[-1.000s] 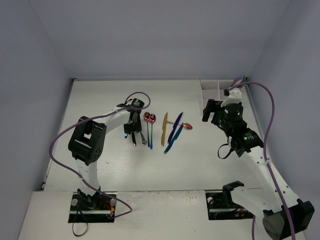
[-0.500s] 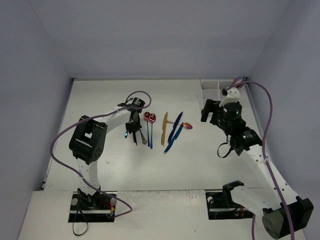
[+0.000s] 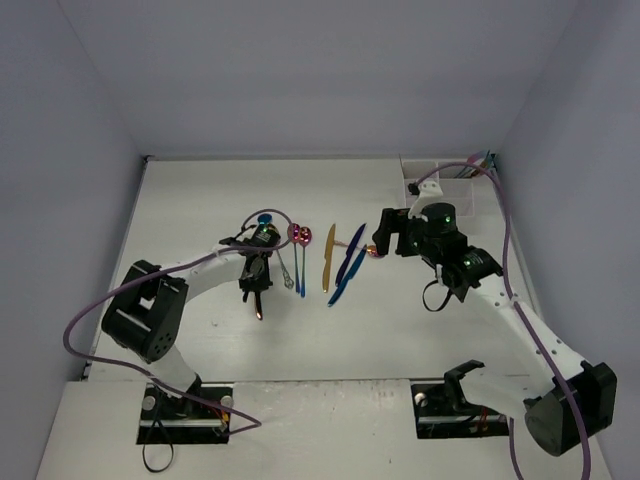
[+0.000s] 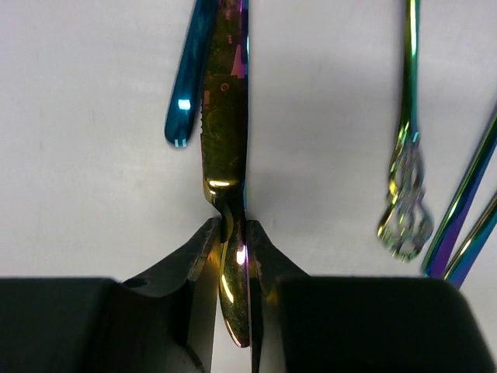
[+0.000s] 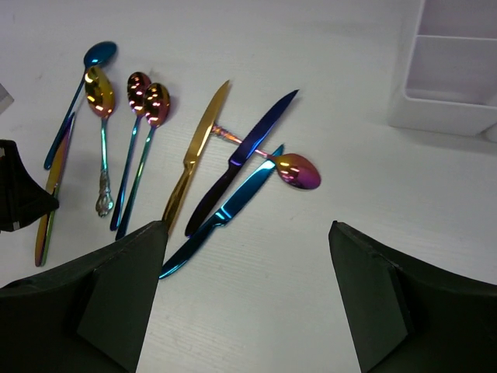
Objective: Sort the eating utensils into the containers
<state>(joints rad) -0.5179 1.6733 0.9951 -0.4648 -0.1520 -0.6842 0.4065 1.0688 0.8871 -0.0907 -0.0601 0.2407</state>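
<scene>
My left gripper (image 4: 231,229) is shut on the handle of a gold-purple knife (image 4: 225,116), which points away along the table (image 3: 200,330). In the top view that gripper (image 3: 254,285) sits at the left end of the row of eating utensils. My right gripper (image 5: 248,264) hangs open over bare table, just right of a teal knife (image 5: 225,210), a dark blue knife (image 5: 248,148), a gold knife (image 5: 198,148) and a pink spoon (image 5: 297,171). Several spoons (image 5: 138,81) lie further left. The white container tray (image 5: 458,70) stands at the back right.
A teal handle (image 4: 190,78) lies just left of the held knife, and an ornate spoon handle (image 4: 408,202) and two blue handles (image 4: 466,217) lie to its right. The tray (image 3: 430,175) stands against the back right corner, a few utensils standing in it (image 3: 485,160).
My left gripper has shut on the gold-purple knife and drawn it toward the near side. My right arm has swung left from the tray to just right of the knives.
</scene>
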